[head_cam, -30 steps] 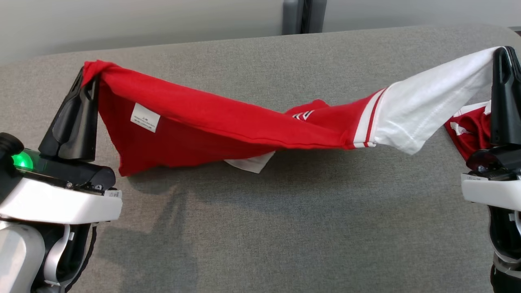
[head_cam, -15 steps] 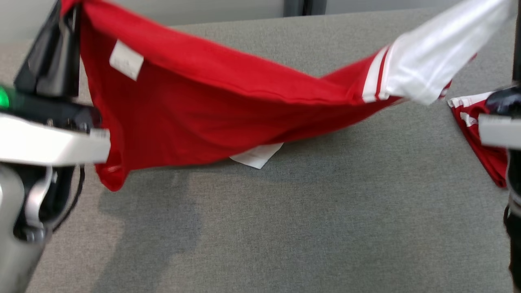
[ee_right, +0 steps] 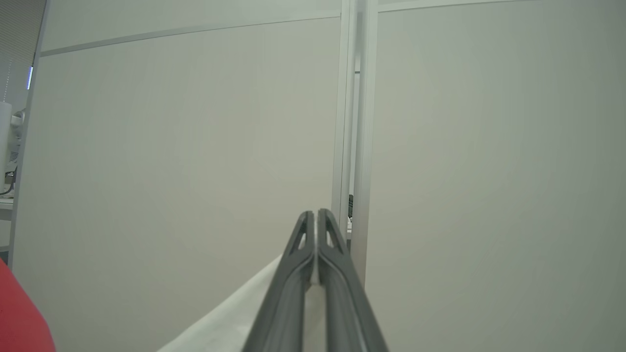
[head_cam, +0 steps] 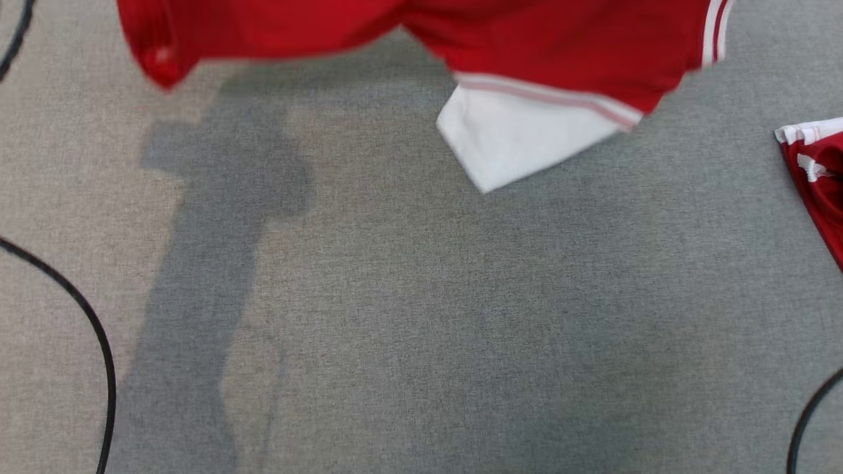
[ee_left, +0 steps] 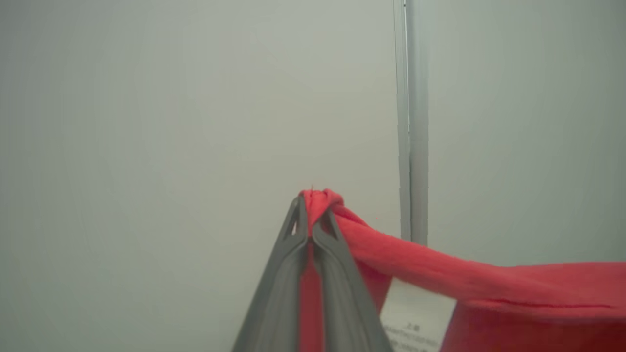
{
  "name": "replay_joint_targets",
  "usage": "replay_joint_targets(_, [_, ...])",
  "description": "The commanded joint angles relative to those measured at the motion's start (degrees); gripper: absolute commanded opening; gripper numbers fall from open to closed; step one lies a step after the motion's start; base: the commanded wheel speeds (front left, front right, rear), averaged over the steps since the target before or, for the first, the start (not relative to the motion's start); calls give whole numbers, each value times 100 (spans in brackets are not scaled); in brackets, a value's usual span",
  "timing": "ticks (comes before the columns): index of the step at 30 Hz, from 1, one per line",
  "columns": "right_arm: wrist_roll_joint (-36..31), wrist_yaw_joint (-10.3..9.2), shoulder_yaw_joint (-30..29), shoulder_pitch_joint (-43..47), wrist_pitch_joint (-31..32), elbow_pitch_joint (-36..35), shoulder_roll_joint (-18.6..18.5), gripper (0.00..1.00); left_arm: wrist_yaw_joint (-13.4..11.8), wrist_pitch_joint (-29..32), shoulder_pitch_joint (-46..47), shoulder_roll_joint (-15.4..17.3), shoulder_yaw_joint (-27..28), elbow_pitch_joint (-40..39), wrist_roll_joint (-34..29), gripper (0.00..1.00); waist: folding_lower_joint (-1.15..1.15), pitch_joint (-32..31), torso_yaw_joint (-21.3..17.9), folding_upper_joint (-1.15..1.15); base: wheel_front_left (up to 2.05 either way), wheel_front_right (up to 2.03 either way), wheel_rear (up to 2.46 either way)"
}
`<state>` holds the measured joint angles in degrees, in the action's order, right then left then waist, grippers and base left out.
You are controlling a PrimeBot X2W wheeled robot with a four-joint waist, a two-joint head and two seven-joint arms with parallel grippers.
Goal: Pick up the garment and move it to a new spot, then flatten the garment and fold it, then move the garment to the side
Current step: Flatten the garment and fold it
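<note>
Around the edges of the grey table: a thin black cable curves along 9 o'clock, another cable peeks in at 4 o'clock, and a second red-and-white garment lies at 3 o'clock, well apart from the main one. Middle of the table is bare apart from a long shadow.

Both arms are up, pointing at the pale wall panels. The left hand has its fingers pinched tight on a bunched red corner, with a care label just below at 5 o'clock. The right hand is clamped on white fabric that drops off toward 7 o'clock in its wrist view.

The red shirt hangs at 12 o'clock in the head view, long axis running 9 to 3, strung between the two hands. Its white sleeve dangles with the tip toward 6 o'clock. Can't tell if that tip touches the table.
</note>
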<state>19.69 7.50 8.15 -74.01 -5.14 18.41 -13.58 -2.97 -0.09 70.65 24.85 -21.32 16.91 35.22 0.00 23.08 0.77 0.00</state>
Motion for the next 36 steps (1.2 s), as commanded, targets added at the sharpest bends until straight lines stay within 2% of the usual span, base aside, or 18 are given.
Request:
replay_joint_targets(1, [70, -2, 60, -382, -218, 391, 47, 0, 68, -146, 295, -81, 11, 418, -60, 0, 0, 22, 29, 0, 0, 0, 0])
replay_joint_targets(4, [25, -2, 277, -1095, -546, 1119, 138, 0, 150, -456, 720, -245, 95, 1160, -2, 0, 0, 42, 41, 0, 0, 0, 0])
replay_joint_targets(5, [25, -2, 277, -1095, -546, 1119, 138, 0, 150, -456, 720, -245, 95, 1160, -2, 0, 0, 42, 41, 0, 0, 0, 0])
replay_joint_targets(9, [89, -2, 567, -1690, -820, 1924, 300, 0, 323, -783, 1049, -425, 162, 1978, 111, 0, 0, 86, 41, 0, 0, 0, 0])
replay_joint_targets(15, [456, -3, 889, -1768, -953, 2707, 429, 0, 646, -1046, 899, -680, 192, 2933, 357, 0, 0, 224, 75, 0, 0, 0, 0])
replay_joint_targets(21, [1047, -2, 1118, -735, -1003, 2933, 343, 0, 926, -1291, 78, -978, 224, 3586, 724, 0, 0, 302, 125, 0, 0, 0, 0])
replay_joint_targets(26, [1594, -2, 881, 757, -1012, 2613, 239, 0, 1017, -1473, -906, -1184, 275, 3662, 921, 0, 0, 245, 126, 0, 0, 0, 0])
replay_joint_targets(33, [2088, -2, 705, 3046, -1012, 1749, 228, 0, 1035, -1508, -2508, -1207, 701, 2667, 709, 0, 0, 48, 71, 0, 0, 0, 0])
replay_joint_targets(34, [2196, -2, 748, 3622, -1013, 1467, 225, 0, 991, -1510, -3028, -1201, 828, 2290, 585, 0, 0, -56, 44, 0, 0, 0, 0])
replay_joint_targets(36, [2341, -2, 757, 4171, -1012, 1181, 239, 0, 918, -1510, -3594, -1167, 909, 1938, 470, 0, 0, -195, 12, 0, 0, 0, 0])
